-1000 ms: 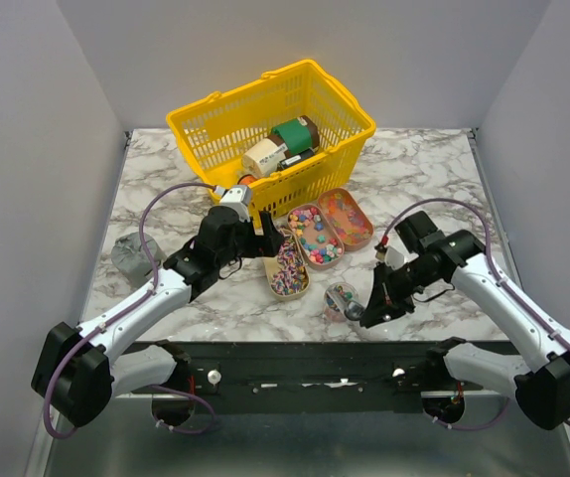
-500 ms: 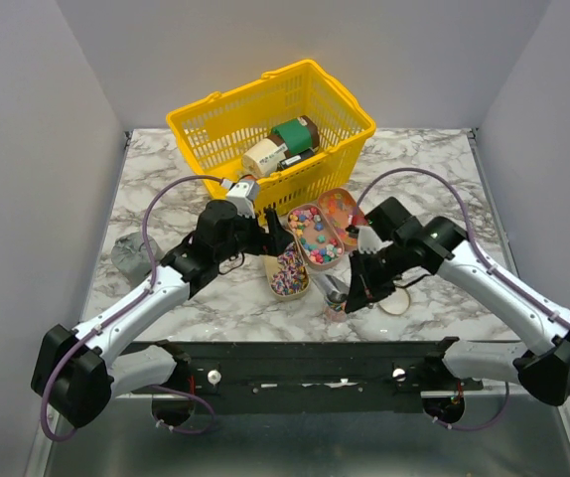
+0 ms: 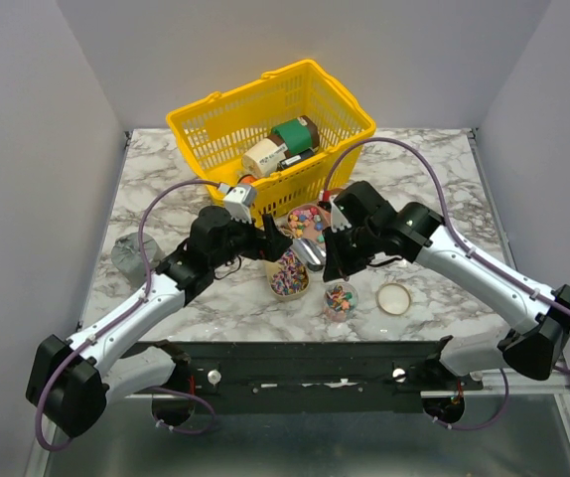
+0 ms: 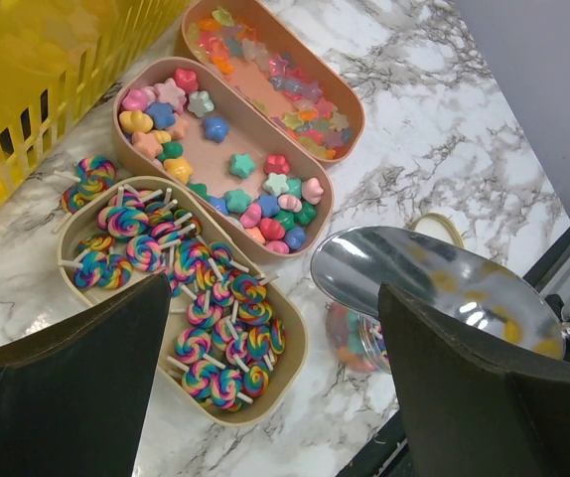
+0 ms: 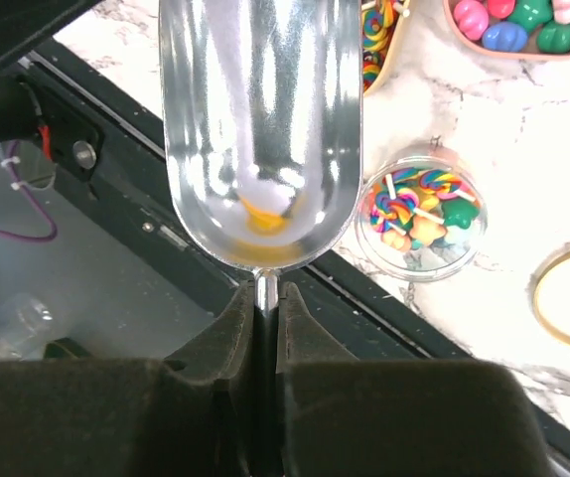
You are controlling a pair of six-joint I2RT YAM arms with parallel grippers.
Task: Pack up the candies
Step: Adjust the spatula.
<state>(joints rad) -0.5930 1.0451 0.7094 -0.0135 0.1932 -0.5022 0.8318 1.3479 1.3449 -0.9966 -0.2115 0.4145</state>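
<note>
The left gripper (image 3: pixel 271 238) hangs with its jaws wide apart above three oval trays (image 4: pixel 250 124) set side by side on the bench (image 3: pixel 434 169). The candies (image 4: pixel 240 164) fill these trays, with swirl lollipops (image 4: pixel 191 308) directly beneath it. One yellow basket (image 3: pixel 220 124) stands just beyond. The right gripper (image 5: pixel 262 303) is clamped on the handle of one metal scoop (image 5: pixel 260 119), whose bowl lies between the two grippers. Below and to its right sit one small round jar (image 5: pixel 421 224) holding a few candies and, further right, one lid (image 5: pixel 563 298).
</note>
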